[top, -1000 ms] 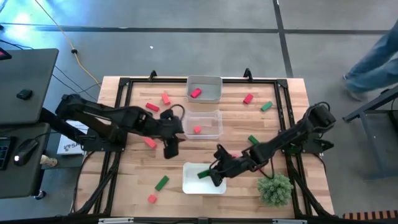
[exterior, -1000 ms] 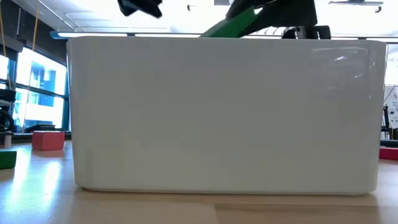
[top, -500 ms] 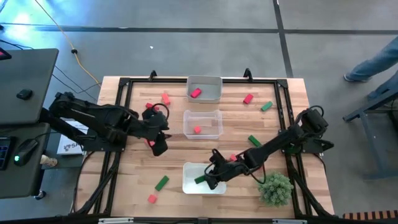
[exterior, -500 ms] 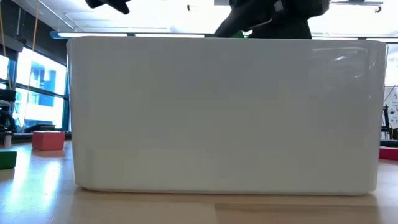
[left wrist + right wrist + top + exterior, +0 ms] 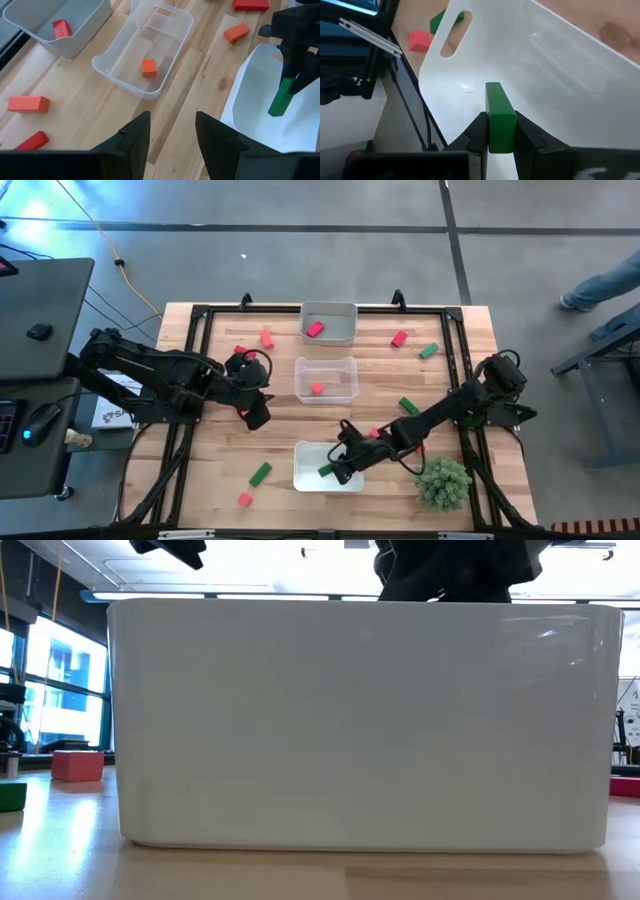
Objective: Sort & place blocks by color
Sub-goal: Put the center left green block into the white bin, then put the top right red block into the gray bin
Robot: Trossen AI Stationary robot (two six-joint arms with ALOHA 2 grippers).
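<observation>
At the table's left, the left gripper is being held over bare wood with its fingers spread and nothing between them, red blocks lying nearby. Toward the middle, an orange block is lying in the clear tray, and a pink one in the grey tray beyond. Nearer the front, a green block is being pinched by the right gripper just inside the white bin, above its floor. A release from this height is judged risky: the block could bounce or tip against the wall. Farther right, a plant is standing close to the arm and could be brushed on withdrawal.
</observation>
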